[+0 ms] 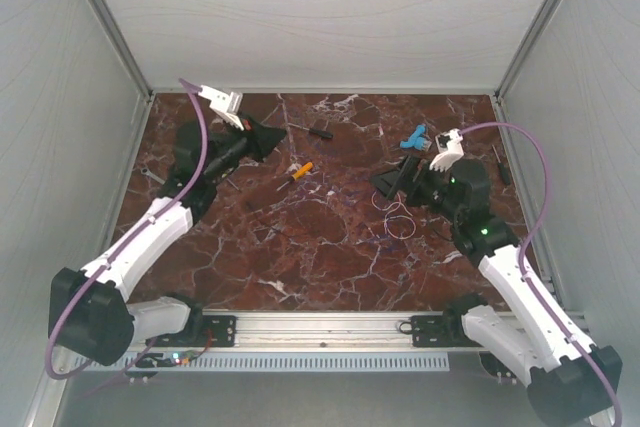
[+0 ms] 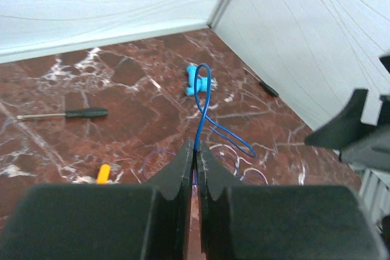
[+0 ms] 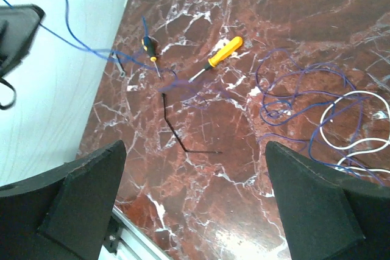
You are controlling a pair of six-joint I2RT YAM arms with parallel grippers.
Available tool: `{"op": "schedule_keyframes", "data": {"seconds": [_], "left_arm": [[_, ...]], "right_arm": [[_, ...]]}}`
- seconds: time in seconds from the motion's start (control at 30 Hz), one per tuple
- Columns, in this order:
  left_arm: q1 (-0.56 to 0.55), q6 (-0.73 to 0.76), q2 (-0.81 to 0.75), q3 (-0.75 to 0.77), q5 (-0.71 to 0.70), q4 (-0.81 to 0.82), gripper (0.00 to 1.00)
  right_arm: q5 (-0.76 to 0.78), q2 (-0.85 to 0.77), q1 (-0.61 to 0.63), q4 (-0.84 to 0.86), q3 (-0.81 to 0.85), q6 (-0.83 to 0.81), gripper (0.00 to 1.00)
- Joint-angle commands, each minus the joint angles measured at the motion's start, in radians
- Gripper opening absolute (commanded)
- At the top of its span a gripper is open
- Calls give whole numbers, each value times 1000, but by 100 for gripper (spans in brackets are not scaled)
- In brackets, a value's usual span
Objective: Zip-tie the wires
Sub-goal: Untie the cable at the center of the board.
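Note:
The wires (image 1: 398,217), thin purple-blue and whitish loops, lie on the marble table in front of my right gripper (image 1: 390,182). In the right wrist view they spread along the right side, the wires (image 3: 304,89) beside the right finger. My right gripper (image 3: 195,147) hangs open over bare marble with nothing between its fingers. My left gripper (image 1: 275,137) sits at the back left. In its own view the left gripper (image 2: 196,144) is shut on a thin blue strand (image 2: 203,89), which rises from the jaws and loops back down above the wires (image 2: 244,165).
A bent black strip (image 3: 183,138) lies on the marble. An orange-handled screwdriver (image 1: 303,169) and a black-handled one (image 1: 320,132) lie mid-table. A light-blue piece (image 1: 415,137) sits at the back right, a dark tool (image 1: 503,169) by the right wall. White walls enclose three sides.

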Motion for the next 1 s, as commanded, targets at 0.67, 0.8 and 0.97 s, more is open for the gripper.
{"op": "schedule_keyframes", "data": {"seconds": [0.67,0.8,0.97], "left_arm": [[-58,27,-44,-249,196,327,0],[-57,33,-62,-256,191,316,0],[-57,37,-71,-267,190,316,0]], "right_arm": [[-169,354,116,234,90,161,62],[-160,406,141,255,99,169,58],[-130,456,161,274,112,191,55]]}}
